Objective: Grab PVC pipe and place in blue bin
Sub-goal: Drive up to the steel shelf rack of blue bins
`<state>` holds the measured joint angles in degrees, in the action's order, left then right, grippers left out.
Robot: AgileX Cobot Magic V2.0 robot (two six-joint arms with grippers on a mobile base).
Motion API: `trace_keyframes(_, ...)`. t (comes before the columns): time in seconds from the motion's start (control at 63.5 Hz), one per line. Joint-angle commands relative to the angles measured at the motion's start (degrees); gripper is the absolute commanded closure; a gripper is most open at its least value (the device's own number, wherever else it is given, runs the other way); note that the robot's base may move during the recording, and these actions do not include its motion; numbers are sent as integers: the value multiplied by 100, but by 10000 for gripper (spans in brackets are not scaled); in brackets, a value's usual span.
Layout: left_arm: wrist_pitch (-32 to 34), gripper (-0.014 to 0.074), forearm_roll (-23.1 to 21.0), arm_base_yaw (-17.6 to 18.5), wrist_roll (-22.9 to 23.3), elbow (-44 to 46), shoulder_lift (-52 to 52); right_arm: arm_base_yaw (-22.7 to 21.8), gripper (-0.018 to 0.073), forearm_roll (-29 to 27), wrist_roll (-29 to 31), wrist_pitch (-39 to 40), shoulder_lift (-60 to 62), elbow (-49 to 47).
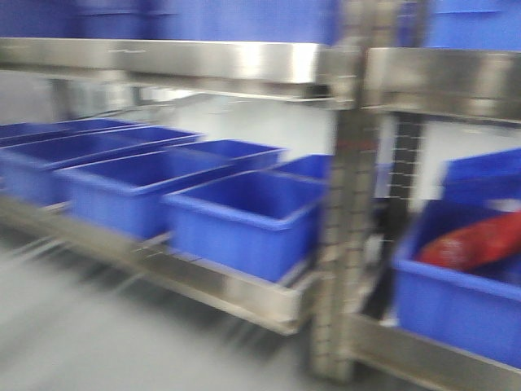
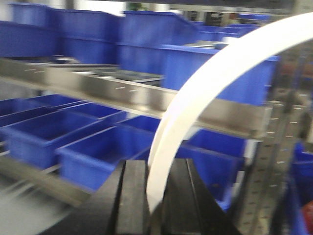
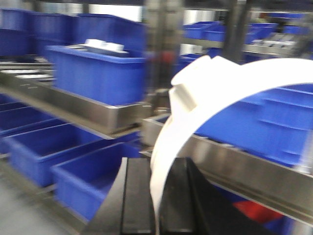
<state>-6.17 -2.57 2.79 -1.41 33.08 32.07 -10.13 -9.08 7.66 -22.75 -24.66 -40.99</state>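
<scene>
Looking through the left wrist camera: the left gripper [image 2: 155, 164] has its black fingers [image 2: 133, 196] closed down to a narrow slot, clamped on the lower end of the PVC pipe [image 2: 220, 68]. The pipe is a white strip that rises from the slot and arcs up and right until it leaves the picture. Its far end is out of view, so no tab or hole is visible here.

Right wrist camera: the right gripper [image 3: 155, 162] is closed in the same way, pads [image 3: 137, 196] pinching a second white arch [image 3: 178, 117]. This one curves up and right, with a wider stepped section [image 3: 195, 73] near the top of the bend. Cannot tell whether the two views show one piece or two.

Both pieces are held in the air in front of the metal shelving [image 2: 146, 95], not in any container.

Front camera, heavily blurred: a row of open blue bins [image 1: 244, 220] sits on the lower shelf, left of a perforated steel upright [image 1: 346, 244]. Right of the upright, another blue bin [image 1: 456, 309] holds a red item [image 1: 476, 240]. Neither arm shows in this view.

Right wrist view, upper shelf: a blue bin [image 3: 98, 73] with white objects [image 3: 105, 46] at its rim, too blurred to identify.
</scene>
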Motion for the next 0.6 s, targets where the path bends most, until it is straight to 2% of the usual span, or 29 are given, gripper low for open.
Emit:
trace_keyframes(0.0, 163, 707, -8, 23, 50, 21, -18, 14, 721, 7, 40, 180, 21, -14)
trace_keyframes(0.583, 163, 707, -8, 23, 50, 21, -18, 14, 721, 7, 40, 180, 21, -14)
